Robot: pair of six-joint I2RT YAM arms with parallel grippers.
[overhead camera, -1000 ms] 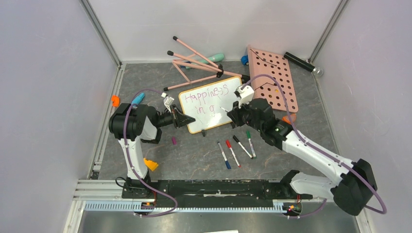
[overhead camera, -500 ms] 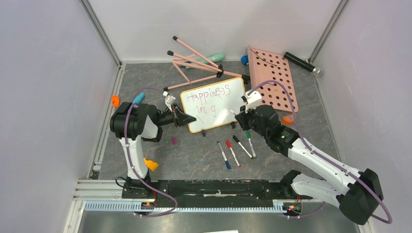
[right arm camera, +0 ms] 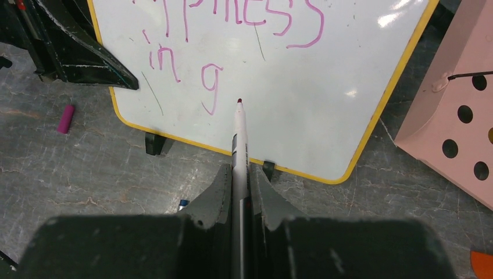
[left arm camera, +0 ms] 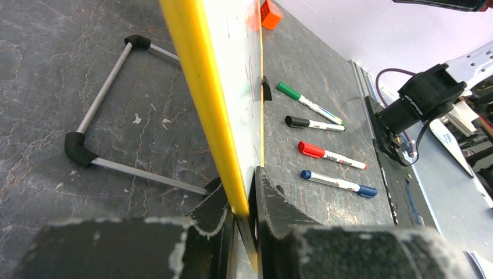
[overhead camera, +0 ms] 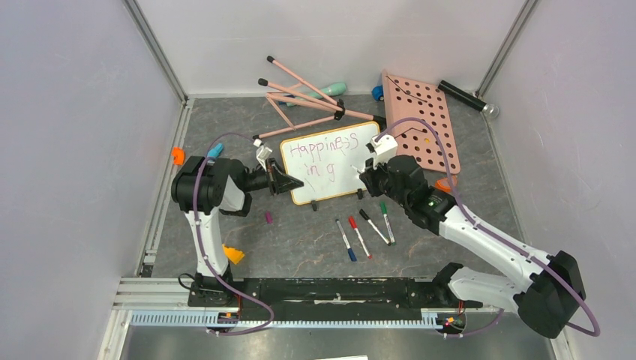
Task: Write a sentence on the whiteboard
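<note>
The grey table (overhead camera: 300, 240) carried the whiteboard (overhead camera: 341, 169) in its far half, about midway between the left and right edges. The board's long axis ran slantwise. Its left end sat nearer the near edge and its right end reached toward the far right corner, next to the pink pegboard (overhead camera: 424, 124). Its writing face was turned up and toward the arms, with the black feet along its near long side.

The left gripper (overhead camera: 289, 182) was clamped on the board's near left corner, its jaws nearly closed with the yellow rim (left arm camera: 203, 99) pinched between them. This was probably to steady the board against the push of writing.

The right gripper (right arm camera: 239, 174) came in over the board's near long side, its jaws pressed tight on a marker (right arm camera: 239, 136). The marker's long axis pointed mostly to the left, tip first.

The sentence (overhead camera: 324, 154) read "Happiness" and below it "in g", so it was unfinished. Its lines followed the board's long axis.

The marker tip (right arm camera: 239, 101) sat just right of the "g", well placed for the next letter. Whether it touched the board could not be told.
</note>
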